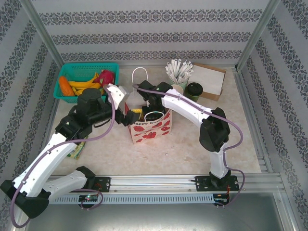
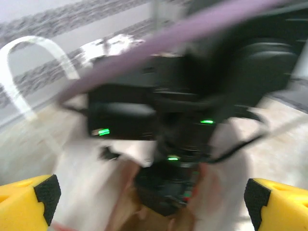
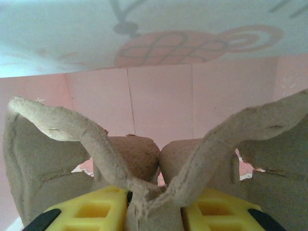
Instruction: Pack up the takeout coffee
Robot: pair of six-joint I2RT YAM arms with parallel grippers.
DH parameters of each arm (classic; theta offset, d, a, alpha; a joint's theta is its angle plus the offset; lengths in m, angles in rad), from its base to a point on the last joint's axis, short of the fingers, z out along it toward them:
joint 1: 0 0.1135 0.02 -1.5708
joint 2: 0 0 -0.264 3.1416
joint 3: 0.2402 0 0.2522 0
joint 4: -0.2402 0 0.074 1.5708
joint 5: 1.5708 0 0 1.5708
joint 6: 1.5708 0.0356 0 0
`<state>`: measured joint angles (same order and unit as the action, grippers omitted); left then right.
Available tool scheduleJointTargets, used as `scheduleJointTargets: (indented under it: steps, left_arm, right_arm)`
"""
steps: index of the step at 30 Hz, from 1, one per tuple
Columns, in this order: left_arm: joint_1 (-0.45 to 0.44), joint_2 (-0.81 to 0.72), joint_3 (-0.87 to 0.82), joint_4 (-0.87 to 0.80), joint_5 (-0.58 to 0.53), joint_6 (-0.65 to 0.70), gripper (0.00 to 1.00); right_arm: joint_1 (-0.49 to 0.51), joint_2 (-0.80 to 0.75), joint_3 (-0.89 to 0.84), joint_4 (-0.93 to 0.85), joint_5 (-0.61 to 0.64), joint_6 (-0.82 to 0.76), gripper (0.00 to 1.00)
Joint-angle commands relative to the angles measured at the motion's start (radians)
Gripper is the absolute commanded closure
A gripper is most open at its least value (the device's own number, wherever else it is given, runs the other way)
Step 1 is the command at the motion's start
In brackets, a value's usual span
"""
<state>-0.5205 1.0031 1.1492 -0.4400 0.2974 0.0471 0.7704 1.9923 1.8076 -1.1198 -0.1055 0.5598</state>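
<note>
Inside the paper bag [image 3: 159, 96], right gripper [image 3: 155, 204] pinches fibrous pulp tray [image 3: 72, 130]; left gripper [image 2: 151, 195] spread wide.

The gift bag [image 1: 151, 127] at the centre of the tabletop [image 1: 120, 154] is smooth white paper printed with red shapes. Seen from inside, its walls look matt and pinkish. The cup carrier [image 3: 57, 144] is rough, fibrous grey-brown moulded pulp with ragged edges, nipped between the smooth yellow plastic fingers [image 3: 91, 211] of the right pincer [image 3: 154, 214]. The takeout coffee [image 1: 194, 90] at one o'clock has a green paper side and a black plastic lid with a slight sheen. The basket [image 1: 86, 71] at ten o'clock is green plastic mesh. The tabletop is matt, cream and stone-patterned. The rail [image 1: 168, 182] at six o'clock is brushed metal.
</note>
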Motion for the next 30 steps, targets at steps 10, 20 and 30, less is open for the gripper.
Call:
scheduleJointTargets:
  steps: [10,20,30]
  left_arm:
    - [0.022,0.193,0.243,-0.479,-0.263,-0.445,0.04]
    - [0.023,0.3,0.308,-0.502,-0.102,-0.483,0.15]
    - [0.025,0.379,0.358,-0.569,-0.167,-0.49,0.49]
  right_arm:
    - [0.01,-0.046,-0.033,0.038,0.058,-0.014,0.71]
    - [0.015,-0.041,-0.043,0.051,0.086,-0.025,0.68]
    - [0.021,-0.039,-0.069,0.067,0.112,-0.036,0.66]
